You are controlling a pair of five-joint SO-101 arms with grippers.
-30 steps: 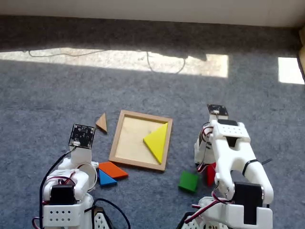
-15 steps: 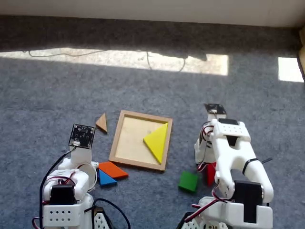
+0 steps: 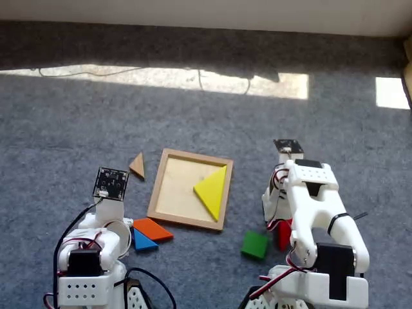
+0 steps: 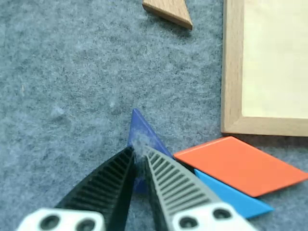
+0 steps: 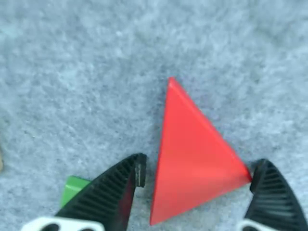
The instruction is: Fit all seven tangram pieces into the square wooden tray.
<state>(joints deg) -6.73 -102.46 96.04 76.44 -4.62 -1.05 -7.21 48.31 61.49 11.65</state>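
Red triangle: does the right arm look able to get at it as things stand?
Probably yes. The right gripper is open and low over the carpet, one finger on either side of the flat-lying red triangle, with nothing else between them. The green square lies off to one side, apart.

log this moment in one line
left gripper shut above dark blue piece | right gripper open around red triangle | tray holds yellow triangle

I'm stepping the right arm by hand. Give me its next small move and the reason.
Probably close the right gripper on the red triangle. Its fingers stand open on either side of that piece, which lies flat on the carpet, so a grip looks ready. The tray holds only the yellow triangle, with room left.
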